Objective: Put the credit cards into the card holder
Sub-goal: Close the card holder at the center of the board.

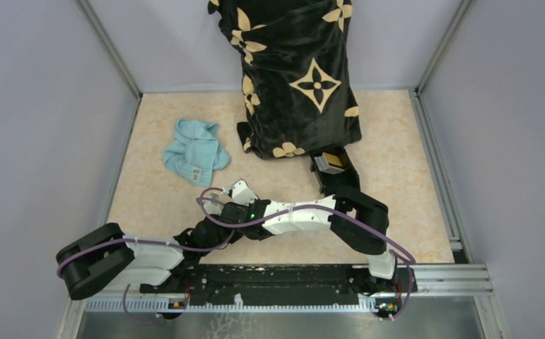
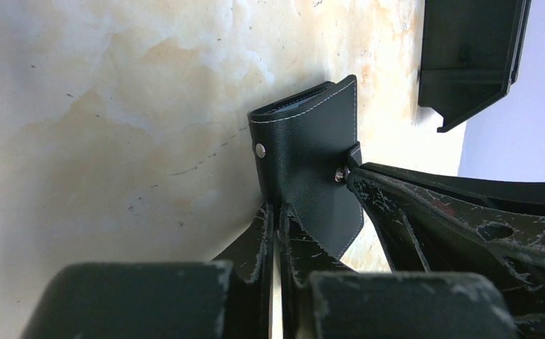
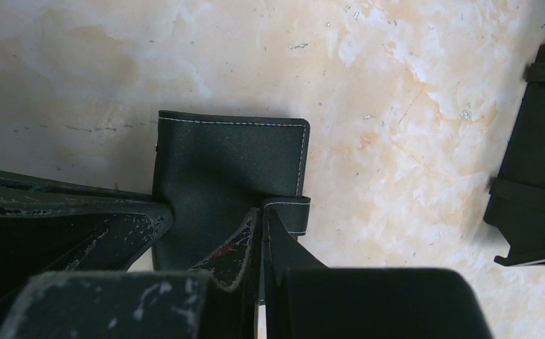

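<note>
Card holder (image 2: 305, 162) at the centre of the work area: being gripped from two sides at once over the pale marbled table (image 3: 411, 127), in the near half, hidden beneath the two meeting wrists in the overhead view. Being pinched along one edge by the left gripper (image 2: 278, 215), fingers drawn almost together with only the thin black leather between them. Being clamped at the small strap tab (image 3: 288, 212) by the right gripper (image 3: 262, 215), jaws pressed flat together on the tab, with nothing else in either grip. Standing folded, white stitching running along its edges and a metal snap stud (image 2: 260, 150) facing the left wrist camera; impossible to tell whether touching the tabletop or hanging just above it. Showing a thin pale edge at the open top of the fold, too small to identify.

Sharing the table with a rigid black box (image 2: 471, 56) off toward the far side, an orange-gold patch (image 1: 331, 161) showing at its top from overhead — too small to call. Sitting just in front of a hanging black fabric (image 1: 297, 70) patterned with gold flowers. Keeping company, too, with a crumpled light-blue cloth (image 1: 193, 152) lying toward the far left, well apart from both grippers.
</note>
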Tool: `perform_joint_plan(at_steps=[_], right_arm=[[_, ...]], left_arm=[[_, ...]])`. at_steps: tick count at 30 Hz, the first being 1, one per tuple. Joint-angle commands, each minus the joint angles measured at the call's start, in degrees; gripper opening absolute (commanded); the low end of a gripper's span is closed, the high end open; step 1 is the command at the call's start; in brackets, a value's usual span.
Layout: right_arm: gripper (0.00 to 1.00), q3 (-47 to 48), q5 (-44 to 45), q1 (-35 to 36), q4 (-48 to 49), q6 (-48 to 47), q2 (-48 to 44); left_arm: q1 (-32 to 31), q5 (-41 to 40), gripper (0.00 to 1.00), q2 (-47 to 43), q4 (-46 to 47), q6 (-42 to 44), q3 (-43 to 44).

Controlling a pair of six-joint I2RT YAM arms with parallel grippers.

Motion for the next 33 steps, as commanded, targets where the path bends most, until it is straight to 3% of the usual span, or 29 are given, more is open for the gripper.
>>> perform_joint_plan(at_steps=[1, 33], right_arm=[[0.0, -0.21, -0.52, -0.12, -0.34, 0.99, 1.22], [0.0, -1.87, -2.99, -0.3, 1.22, 1.68, 2.65]], left_arm=[[0.09, -0.08, 0.01, -0.24, -1.5, 0.84, -1.44], [0.03, -0.15, 0.01, -0.98, -1.74, 0.82, -1.58]])
